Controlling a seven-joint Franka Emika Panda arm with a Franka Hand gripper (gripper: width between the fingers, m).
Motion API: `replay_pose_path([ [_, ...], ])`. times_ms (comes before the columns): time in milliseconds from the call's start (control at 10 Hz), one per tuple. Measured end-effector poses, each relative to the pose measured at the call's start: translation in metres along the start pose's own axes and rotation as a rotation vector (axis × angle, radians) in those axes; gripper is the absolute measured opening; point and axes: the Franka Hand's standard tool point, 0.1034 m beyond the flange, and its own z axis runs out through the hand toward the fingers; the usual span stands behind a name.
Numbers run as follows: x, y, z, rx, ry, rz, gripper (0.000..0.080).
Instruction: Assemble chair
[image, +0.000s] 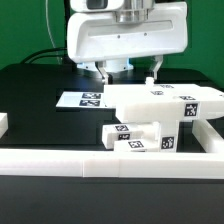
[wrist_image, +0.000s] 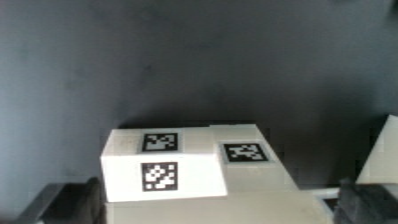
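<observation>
The matte white blocky plastic chair parts (image: 160, 102) carry small square marker tags (image: 186, 110) printed in black-and-white pixel patterns. In the wrist view, a matte white plastic chair block (wrist_image: 178, 165) shows three such tags, each a black square with white cells set in a white margin. The flat surface (image: 35, 92) is plain black and reads dark grey in the wrist view. The thin flat white marker board (image: 85, 98) bears the same black-and-white tags. The long low border wall (image: 100, 162) is plain white. The smooth robot arm casing (image: 125, 35) is white.
</observation>
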Motion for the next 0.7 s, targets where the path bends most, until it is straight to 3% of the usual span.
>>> replay_pose_path([
  [200,-0.011,-0.033,0.000,0.017,-0.005,0.082,0.0649],
  [300,-0.008,-0.045,0.006,-0.005,0.022,0.067,0.0649],
  [700,-0.009,-0.045,0.008,-0.001,0.014,0.116,0.0649],
])
